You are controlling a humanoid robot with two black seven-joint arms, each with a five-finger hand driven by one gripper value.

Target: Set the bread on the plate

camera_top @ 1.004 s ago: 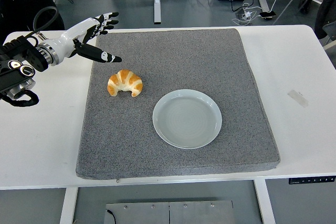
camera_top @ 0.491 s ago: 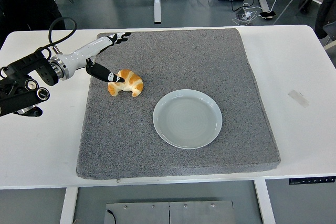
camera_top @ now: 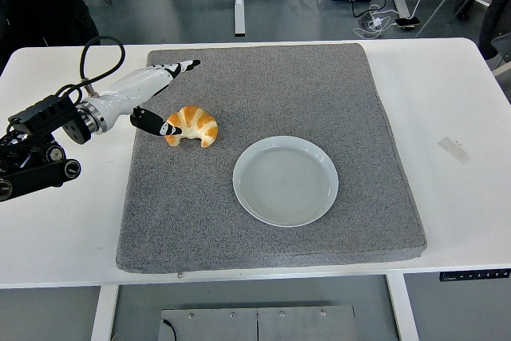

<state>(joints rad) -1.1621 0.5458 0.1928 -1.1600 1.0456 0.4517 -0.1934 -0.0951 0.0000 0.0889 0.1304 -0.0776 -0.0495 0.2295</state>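
Across the white worktop (camera_top: 463,101) we see a grey mat (camera_top: 271,221) carrying everything that matters. The pale plate (camera_top: 285,180) sits empty near the mat's middle, to the right of and nearer us than the bread. The left hand (camera_top: 156,93) reaches in from the left edge, the only arm in view and so the only candidate for the pick. Its fingers (camera_top: 185,65) are spread wide and hold nothing, the long ones pointing up past the bread's far-left side, the thumb tip at or just beside its left end. The bread (camera_top: 192,124), a croissant, lies on the mat's left part, its long axis roughly left to right, horns turned toward us. We cannot tell whether the thumb actually touches the crust. The right hand is out of view.
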